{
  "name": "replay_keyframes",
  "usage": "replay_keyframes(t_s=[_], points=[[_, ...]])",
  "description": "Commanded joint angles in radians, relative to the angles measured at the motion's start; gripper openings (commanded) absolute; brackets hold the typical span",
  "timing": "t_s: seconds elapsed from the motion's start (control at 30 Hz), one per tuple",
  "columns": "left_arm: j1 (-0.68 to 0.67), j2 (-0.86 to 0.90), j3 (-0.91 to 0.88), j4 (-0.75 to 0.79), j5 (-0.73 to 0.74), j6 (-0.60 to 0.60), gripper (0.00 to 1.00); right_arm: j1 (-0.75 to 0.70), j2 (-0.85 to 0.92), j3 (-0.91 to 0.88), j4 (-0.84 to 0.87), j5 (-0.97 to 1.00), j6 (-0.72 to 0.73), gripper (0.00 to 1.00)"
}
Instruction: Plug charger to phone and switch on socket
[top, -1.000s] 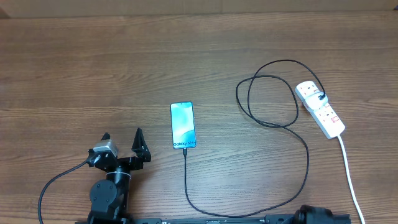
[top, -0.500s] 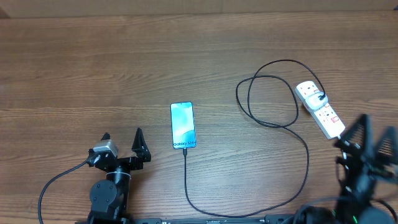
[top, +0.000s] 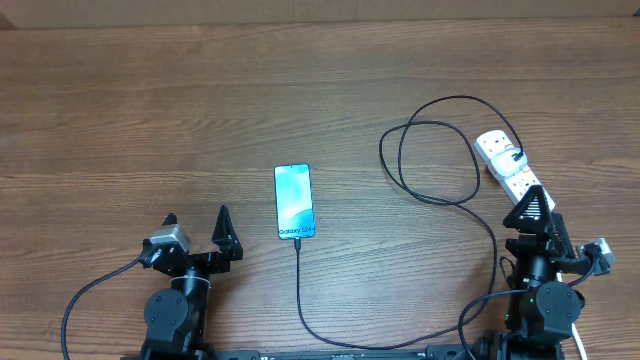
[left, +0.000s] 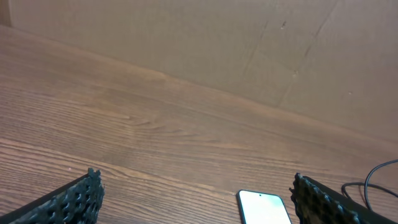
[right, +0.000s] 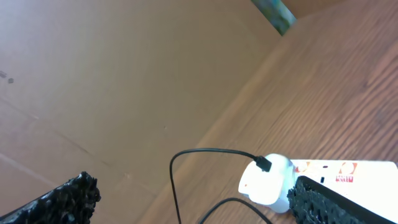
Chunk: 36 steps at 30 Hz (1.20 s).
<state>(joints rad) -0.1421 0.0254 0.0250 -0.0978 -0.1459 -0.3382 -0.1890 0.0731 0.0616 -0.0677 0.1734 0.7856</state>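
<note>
On the wooden worktop (top: 120, 100) the phone (top: 293, 202) lies screen-up, the charger (top: 298, 285) curving from its near end round to loops beside the socket (top: 500, 155), whose near end the right claw (top: 535, 207) overlaps, the left claw (top: 197, 218) spread nearby.

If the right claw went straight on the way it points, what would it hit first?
Most likely the beige wall behind the worktop: the right wrist view shows it ahead between the fingers of the open right claw, though depth is hard to judge.
</note>
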Motion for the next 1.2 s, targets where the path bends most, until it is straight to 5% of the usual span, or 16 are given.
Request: replay_keyframes(t_s=[0.0,1.17], points=[[0.005,-0.002,-0.005,0.002,0.009,-0.006,1.00,0.004,-0.003,-0.035,0.002,0.012,0.018,1.00],[0.005,-0.002,-0.005,0.002,0.009,-0.006,1.00,0.014,-0.071,-0.053,-0.001,-0.022,-0.034,1.00]])
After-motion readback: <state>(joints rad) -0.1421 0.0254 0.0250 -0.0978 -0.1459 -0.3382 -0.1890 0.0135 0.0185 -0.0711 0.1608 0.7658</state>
